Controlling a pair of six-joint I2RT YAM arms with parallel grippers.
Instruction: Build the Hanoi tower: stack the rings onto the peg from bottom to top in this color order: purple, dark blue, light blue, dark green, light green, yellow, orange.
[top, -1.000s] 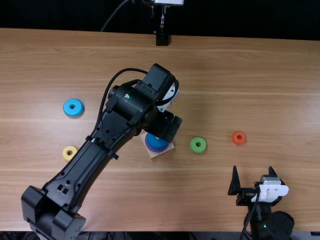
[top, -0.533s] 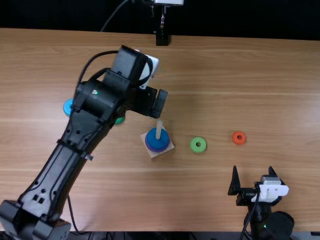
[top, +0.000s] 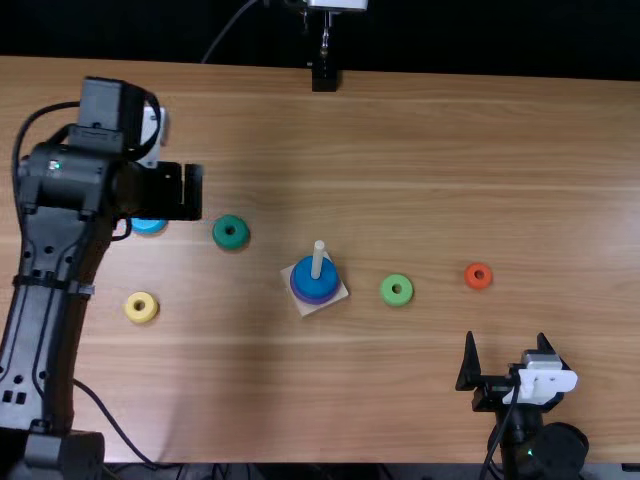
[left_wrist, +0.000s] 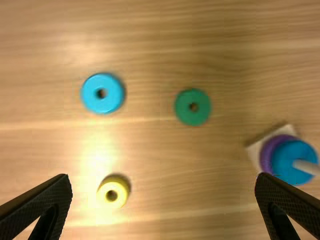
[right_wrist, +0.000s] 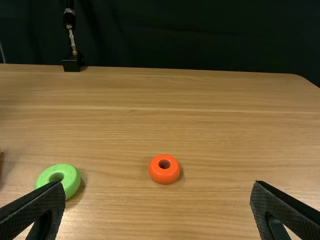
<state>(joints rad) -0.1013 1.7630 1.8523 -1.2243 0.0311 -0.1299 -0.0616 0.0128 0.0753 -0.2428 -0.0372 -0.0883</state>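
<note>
On the worktop (top: 400, 390), the peg (top: 318, 259) carries the purple ring (top: 299, 293), with the dark blue ring (top: 315, 281) above — correct base for light blue. The left gripper (left_wrist: 162, 182), fingers wide apart and empty, is well left of the peg near the light blue ring (left_wrist: 102, 104), probably because this ring comes next. The dark green ring (top: 231, 243) lies nearer the peg. Right of the peg, the right gripper (right_wrist: 158, 184) is also wide and empty — perhaps parked to leave free way.
</note>
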